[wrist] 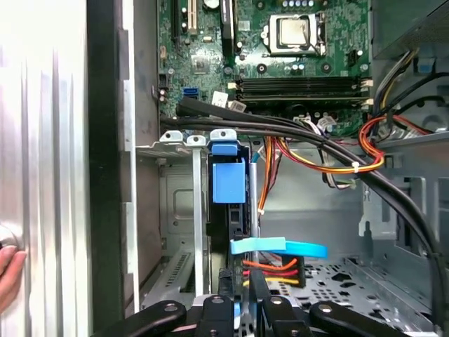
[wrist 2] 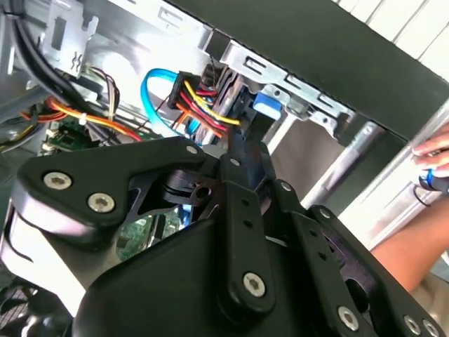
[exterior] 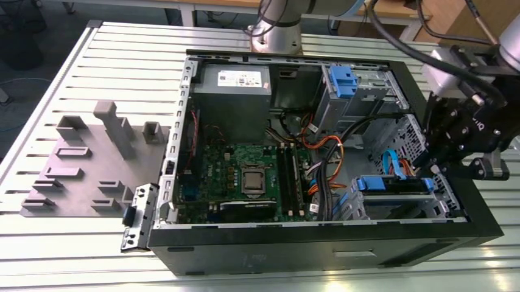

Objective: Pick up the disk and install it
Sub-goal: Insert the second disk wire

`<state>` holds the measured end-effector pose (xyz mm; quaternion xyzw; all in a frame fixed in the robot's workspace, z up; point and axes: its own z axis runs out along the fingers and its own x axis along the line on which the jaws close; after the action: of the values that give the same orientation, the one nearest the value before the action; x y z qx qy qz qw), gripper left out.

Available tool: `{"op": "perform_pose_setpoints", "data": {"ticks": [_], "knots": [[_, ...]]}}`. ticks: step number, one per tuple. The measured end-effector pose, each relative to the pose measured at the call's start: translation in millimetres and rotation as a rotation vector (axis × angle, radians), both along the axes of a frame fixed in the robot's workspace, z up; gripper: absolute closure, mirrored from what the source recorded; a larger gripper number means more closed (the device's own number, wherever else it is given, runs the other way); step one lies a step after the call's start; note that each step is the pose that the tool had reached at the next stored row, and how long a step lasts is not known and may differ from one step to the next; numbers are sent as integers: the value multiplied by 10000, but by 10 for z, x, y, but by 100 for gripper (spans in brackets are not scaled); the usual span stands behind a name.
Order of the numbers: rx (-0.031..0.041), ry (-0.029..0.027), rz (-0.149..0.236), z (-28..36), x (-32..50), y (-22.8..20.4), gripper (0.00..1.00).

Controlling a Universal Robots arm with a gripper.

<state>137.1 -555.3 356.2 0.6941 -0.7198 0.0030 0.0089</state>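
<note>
Fingers (wrist: 238, 295) narrow at the cable end of the disk (wrist: 229, 184) in its bay, open computer case (exterior: 325, 243) on slatted white table (exterior: 114, 73).

Open computer case (exterior: 325, 240), black, lying on its side on my slatted white bench (exterior: 106, 73). Inside: green motherboard (exterior: 243, 176) with bare processor in its socket (exterior: 250, 182); grey power-supply box (exterior: 235, 91) with white sticker at the far corner; orange, red and yellow cable bundle (wrist: 330, 165); flat blue data cable (wrist: 280, 247). Beside the case, at the exterior view's left: grey fixture plate (exterior: 81, 176) with upright blocks.
</note>
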Motion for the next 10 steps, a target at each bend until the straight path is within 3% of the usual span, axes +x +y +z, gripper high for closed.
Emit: {"op": "perform_pose_setpoints", "data": {"ticks": [2, 10], "knots": [[-1, 1, 0, 38, 0, 0, 76], [18, -18, 1, 37, -53, 0, 76]]}}
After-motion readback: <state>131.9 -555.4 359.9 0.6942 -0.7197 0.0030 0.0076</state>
